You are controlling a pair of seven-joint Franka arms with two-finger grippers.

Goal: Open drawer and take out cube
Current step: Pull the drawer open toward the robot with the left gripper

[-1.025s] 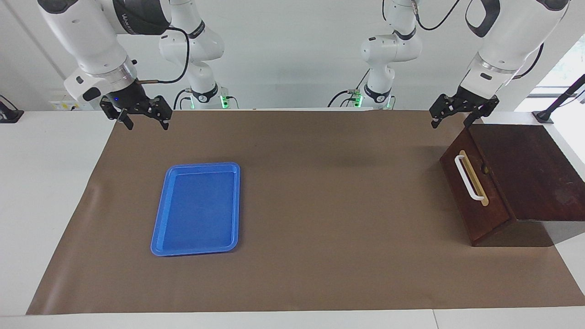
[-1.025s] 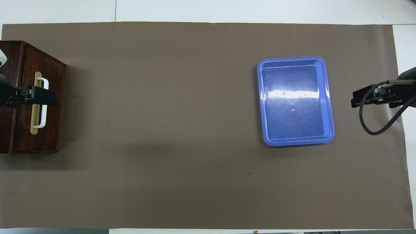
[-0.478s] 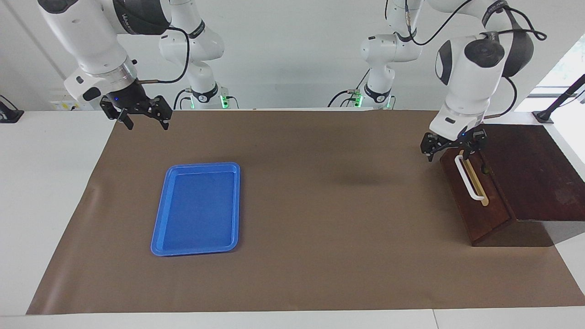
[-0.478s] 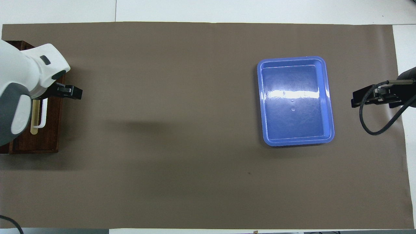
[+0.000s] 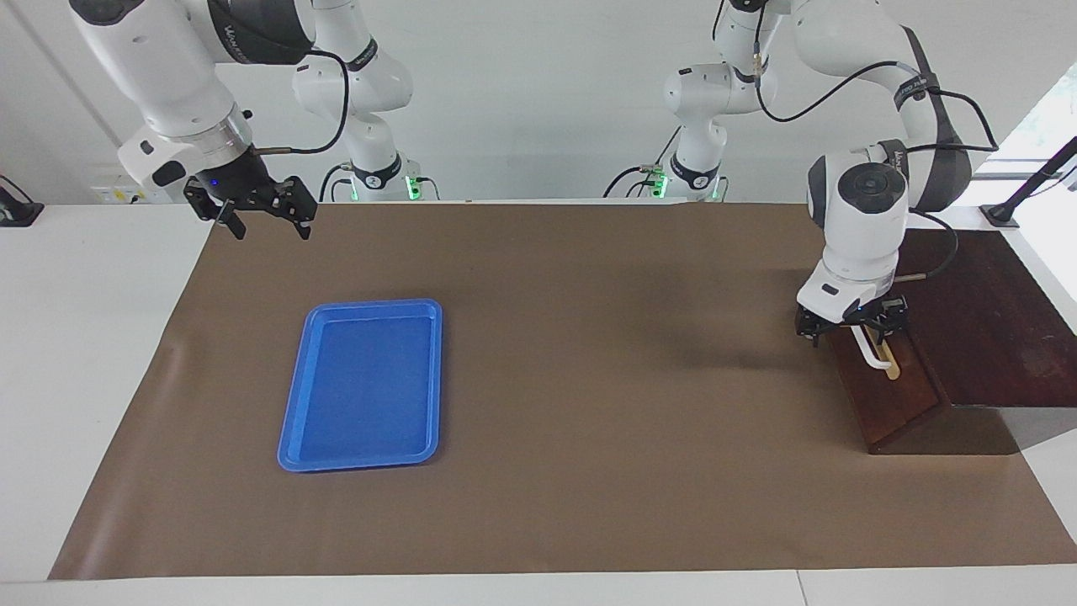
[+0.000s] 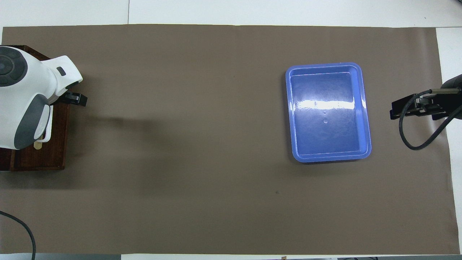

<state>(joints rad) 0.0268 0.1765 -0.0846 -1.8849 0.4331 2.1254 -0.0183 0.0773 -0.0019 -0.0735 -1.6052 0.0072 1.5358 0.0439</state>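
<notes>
Starting at the robots' end: right pincer (image 5: 257, 210) parked over the short edge of the brown mat (image 5: 589, 438) at its own arm's end, fingers apart, holding nothing, just waiting. Then the left pincer (image 5: 851, 330), down in front of the drawer (image 5: 883, 396) with fingers spread either side of the white bar handle (image 5: 877, 359), not clamped yet; can't tell whether a pad touches the bar. Drawer front shut, so no cube to be seen anywhere, presumably inside. Looks like the grab-the-handle step. To do it well: centre the bar between the fingers, close firmly, then pull straight out along the drawer's own line toward the middle of the counter (image 5: 84, 337), slow enough not to drag the whole cabinet (image 5: 984, 320). Blue tray (image 5: 370, 305) lying flat toward the right arm's end, well apart from all that. Worth noting: facing view gives the fingers and handle together, while overhead buries most of both under the white wrist, only one black tip (image 6: 77, 99) and the handle's end (image 6: 43, 139) poking out.
</notes>
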